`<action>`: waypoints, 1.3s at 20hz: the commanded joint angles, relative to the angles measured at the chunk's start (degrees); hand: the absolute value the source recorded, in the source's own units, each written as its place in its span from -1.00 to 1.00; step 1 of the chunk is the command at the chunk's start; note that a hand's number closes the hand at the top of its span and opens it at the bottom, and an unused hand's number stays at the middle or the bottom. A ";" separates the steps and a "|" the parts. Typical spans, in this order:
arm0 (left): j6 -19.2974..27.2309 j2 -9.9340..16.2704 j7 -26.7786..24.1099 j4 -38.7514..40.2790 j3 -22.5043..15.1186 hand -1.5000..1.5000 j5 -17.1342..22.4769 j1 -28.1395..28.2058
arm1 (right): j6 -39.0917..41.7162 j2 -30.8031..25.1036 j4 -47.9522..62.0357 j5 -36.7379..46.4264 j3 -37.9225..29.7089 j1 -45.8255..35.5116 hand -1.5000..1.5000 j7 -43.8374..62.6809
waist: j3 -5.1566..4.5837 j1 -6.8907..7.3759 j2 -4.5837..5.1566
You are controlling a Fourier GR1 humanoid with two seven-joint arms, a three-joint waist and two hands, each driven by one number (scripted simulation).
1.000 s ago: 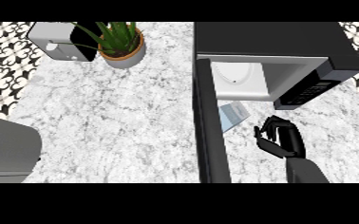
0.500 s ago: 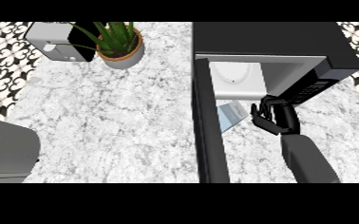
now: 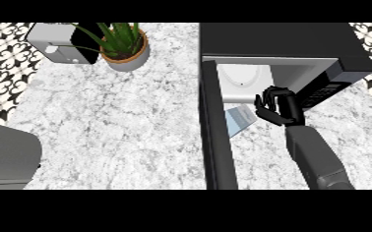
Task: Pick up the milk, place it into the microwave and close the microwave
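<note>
The milk carton (image 3: 239, 120), pale blue and white, sits tilted at the mouth of the open microwave (image 3: 280, 44), just in front of its white cavity (image 3: 243, 78). The black microwave door (image 3: 218, 137) stands swung open toward me, left of the carton. My right hand (image 3: 282, 108) hovers right of the carton at the cavity's front edge, with its fingers curled toward the carton's upper corner. I cannot tell whether they touch it. My left hand is out of sight.
A potted plant (image 3: 125, 46) and a toaster (image 3: 58, 44) stand at the back left of the marble counter (image 3: 123, 128). A grey rounded shape (image 3: 15, 159) juts in at the lower left edge. The microwave's control panel (image 3: 330, 86) is right of my hand.
My right hand has moved forward toward the microwave opening, closer to the carton. The carton has stayed almost where it was.
</note>
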 commanded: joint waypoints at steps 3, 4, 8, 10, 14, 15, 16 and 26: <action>0.59 0.76 0.70 -2.23 0.18 -1.00 4.28 -3.04 | -1.79 -5.11 2.76 0.49 -0.83 -10.05 1.00 6.71 | 0.06 2.52 1.11; 1.23 1.08 1.31 -3.08 -0.06 -1.00 3.80 -4.22 | -0.79 -6.45 2.66 0.75 -0.45 -10.67 1.00 7.39 | 0.05 2.20 1.14; 1.59 1.25 0.78 -2.48 -0.43 -1.00 3.51 -6.38 | -9.70 -5.23 2.72 2.59 0.94 -11.28 1.00 6.81 | 0.05 3.56 1.79; 0.71 1.83 0.45 -1.19 -0.19 -1.00 3.23 -6.17 | -14.18 -5.66 2.41 2.80 0.78 -11.65 1.00 6.52 | -0.02 4.55 1.78; 0.38 2.12 0.31 -0.82 -0.29 -1.00 3.84 -6.42 | -16.01 -7.20 3.03 1.83 0.04 -12.26 1.00 7.86 | -0.02 5.76 1.87; 0.27 2.51 -0.28 0.25 0.53 -1.00 3.35 -7.49 | -17.04 -6.97 3.33 2.01 0.28 -11.79 1.00 7.34 | -0.04 5.60 1.86; 0.37 2.93 0.79 -0.19 0.14 -1.00 3.89 -7.06 | -17.24 -6.71 3.53 1.56 0.03 -11.74 1.00 7.33 | 0.03 5.61 2.03; 0.80 4.08 0.94 1.38 0.17 -1.00 3.23 -10.94 | -23.49 -6.57 2.65 -0.44 -0.64 -10.92 1.00 5.41 | -0.02 7.77 2.85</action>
